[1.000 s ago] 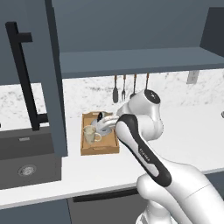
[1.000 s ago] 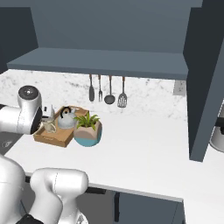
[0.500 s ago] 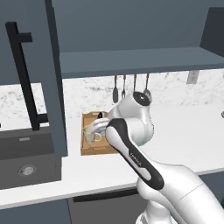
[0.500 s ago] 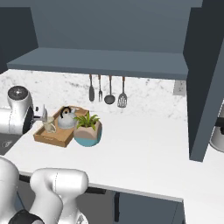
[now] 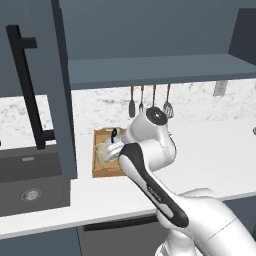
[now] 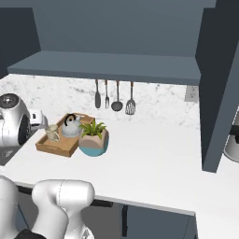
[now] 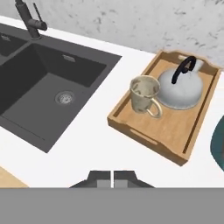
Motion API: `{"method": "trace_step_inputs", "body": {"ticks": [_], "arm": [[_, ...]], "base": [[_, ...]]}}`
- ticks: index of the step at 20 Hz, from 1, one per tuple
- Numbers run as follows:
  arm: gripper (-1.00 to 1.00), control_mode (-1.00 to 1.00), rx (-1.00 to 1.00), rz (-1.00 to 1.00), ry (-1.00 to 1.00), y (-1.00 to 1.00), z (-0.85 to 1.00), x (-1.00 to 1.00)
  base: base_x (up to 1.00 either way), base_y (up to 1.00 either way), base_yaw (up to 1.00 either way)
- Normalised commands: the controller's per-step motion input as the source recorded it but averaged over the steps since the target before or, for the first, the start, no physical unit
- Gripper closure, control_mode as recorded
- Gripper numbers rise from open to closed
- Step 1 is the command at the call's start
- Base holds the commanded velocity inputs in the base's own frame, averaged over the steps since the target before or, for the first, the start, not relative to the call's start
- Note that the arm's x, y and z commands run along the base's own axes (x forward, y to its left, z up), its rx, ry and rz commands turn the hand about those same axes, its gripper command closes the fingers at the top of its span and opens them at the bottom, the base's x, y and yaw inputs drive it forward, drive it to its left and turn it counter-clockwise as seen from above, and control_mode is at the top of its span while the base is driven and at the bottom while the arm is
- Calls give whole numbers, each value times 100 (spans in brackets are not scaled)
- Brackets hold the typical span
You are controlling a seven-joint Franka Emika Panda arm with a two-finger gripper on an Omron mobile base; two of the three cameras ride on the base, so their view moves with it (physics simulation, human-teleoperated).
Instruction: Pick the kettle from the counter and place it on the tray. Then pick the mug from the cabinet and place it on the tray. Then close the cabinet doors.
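The wooden tray (image 7: 166, 131) lies on the white counter (image 7: 94, 144) to the right of the sink. In it stand the silver kettle (image 7: 181, 89) with its black handle and the beige mug (image 7: 143, 95), close side by side. From the right base view the tray (image 6: 50, 147), kettle (image 6: 71, 127) and mug (image 6: 52, 134) sit beside my arm. My gripper (image 7: 113, 176) hovers over the counter short of the tray, shut with nothing in it. The cabinet shelf (image 5: 150, 70) is bare and both cabinet doors (image 5: 42, 85) (image 6: 219, 88) stand open.
A dark sink (image 7: 43, 83) with a black faucet (image 7: 29, 19) lies left of the tray. A pink-and-teal plant pot (image 6: 93, 141) stands against the tray's right side. Utensils (image 6: 114, 95) hang on the back wall. A metal appliance (image 6: 232, 142) stands at the far right.
My gripper has closed from wide open to shut. The hand has drawn back from the tray toward the sink side, leaving the mug standing in the tray.
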Motion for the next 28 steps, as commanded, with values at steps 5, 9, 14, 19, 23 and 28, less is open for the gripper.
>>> {"method": "trace_step_inputs", "body": {"ticks": [5, 9, 14, 19, 23, 28], "arm": [[100, -100, -21, 5, -30, 1, -7, -25], [100, -100, -25, 1, -43, 7, -14, -21], [100, -100, -25, 0, -41, 9, -4, -13], [100, -100, -19, 0, -18, 21, 12, -20], [100, -100, -17, 0, -3, 34, 19, -26], [100, -100, -11, 0, -10, 45, 14, -18]], "base": [[0, 0, 0], [0, 0, 0], [0, 0, 0], [0, 0, 0], [0, 0, 0], [0, 0, 0]]}}
